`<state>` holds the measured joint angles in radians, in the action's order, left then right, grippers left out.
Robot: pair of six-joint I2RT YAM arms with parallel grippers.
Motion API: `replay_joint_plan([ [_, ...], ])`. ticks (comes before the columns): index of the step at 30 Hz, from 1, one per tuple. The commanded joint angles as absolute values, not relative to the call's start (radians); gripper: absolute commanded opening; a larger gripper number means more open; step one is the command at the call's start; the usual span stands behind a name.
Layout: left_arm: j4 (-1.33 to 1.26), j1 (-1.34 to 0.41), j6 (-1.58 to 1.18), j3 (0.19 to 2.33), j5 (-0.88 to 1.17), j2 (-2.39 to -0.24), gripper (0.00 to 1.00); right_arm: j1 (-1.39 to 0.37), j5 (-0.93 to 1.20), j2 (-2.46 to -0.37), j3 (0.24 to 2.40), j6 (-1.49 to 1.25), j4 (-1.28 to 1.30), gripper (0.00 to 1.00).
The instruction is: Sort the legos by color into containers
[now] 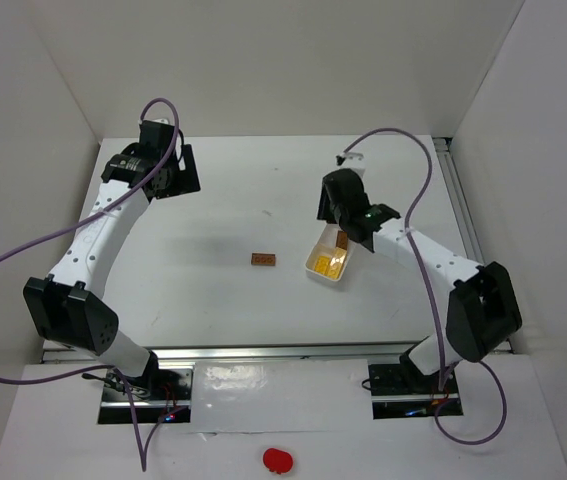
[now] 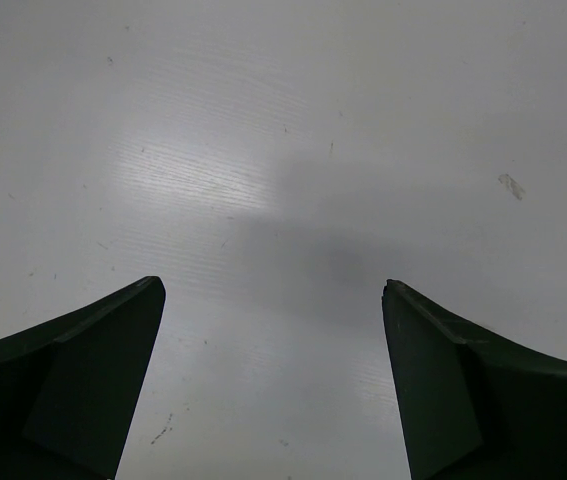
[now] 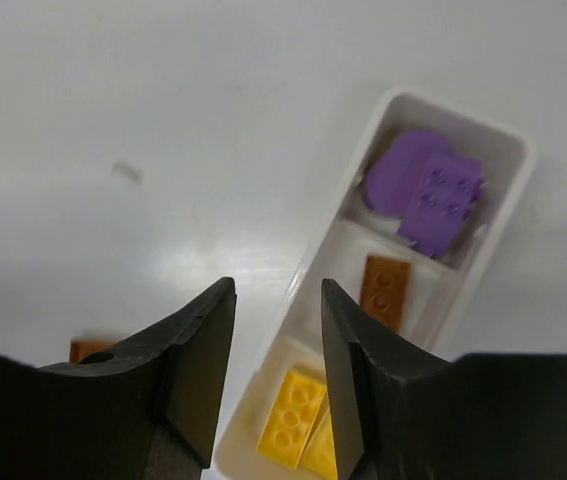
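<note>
Swinging the right gripper (image 3: 273, 290) well above the tray (image 3: 508, 145), narrowly parted and gripping nothing (left gripper (image 2: 273, 290) gaping wide, far off). Leaving one brown brick (image 1: 262, 259) loose on the table (image 1: 213, 215), well apart. Running little risk of clipping the tray wall and spilling sorted bricks (image 3: 433, 195) when swinging away.

Robotics laboratory test cell. A white table (image 1: 263, 200) is enclosed by plain white panels (image 1: 293, 60) along its left, far and right edges. The left arm (image 1: 93, 240) and right arm (image 1: 433, 262) are bolted to metal plates (image 1: 388, 383) at the near edge. Loose purple cables (image 1: 431, 170) feed both.
</note>
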<state>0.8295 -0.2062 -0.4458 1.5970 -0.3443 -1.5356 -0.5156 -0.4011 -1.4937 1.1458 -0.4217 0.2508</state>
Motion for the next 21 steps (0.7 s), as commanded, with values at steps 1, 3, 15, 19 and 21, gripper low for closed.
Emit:
replay_joint_plan([
  [1,0.804,-0.201,-0.44,1.62,-0.325,-1.536,1.0,-0.589,-0.29,-1.477,1.045,-0.393,0.289,0.47],
  [3,0.804,-0.201,-0.44,1.62,-0.325,-1.536,1.0,-0.665,-0.132,-1.491,1.045,-0.324,0.259,0.62],
  [15,0.804,-0.201,-0.44,1.601,-0.362,-1.5,1.0,-0.887,-0.227,-1.914,1.301,-0.014,0.351,0.93],
  [19,0.804,-0.201,-0.44,1.601,-0.362,-1.5,1.0,-0.887,-0.288,-1.986,1.333,0.009,0.313,0.93],
  [21,0.804,-0.201,-0.44,1.601,-0.362,-1.5,1.0,-0.887,-0.305,-2.006,1.342,0.009,0.284,0.93],
])
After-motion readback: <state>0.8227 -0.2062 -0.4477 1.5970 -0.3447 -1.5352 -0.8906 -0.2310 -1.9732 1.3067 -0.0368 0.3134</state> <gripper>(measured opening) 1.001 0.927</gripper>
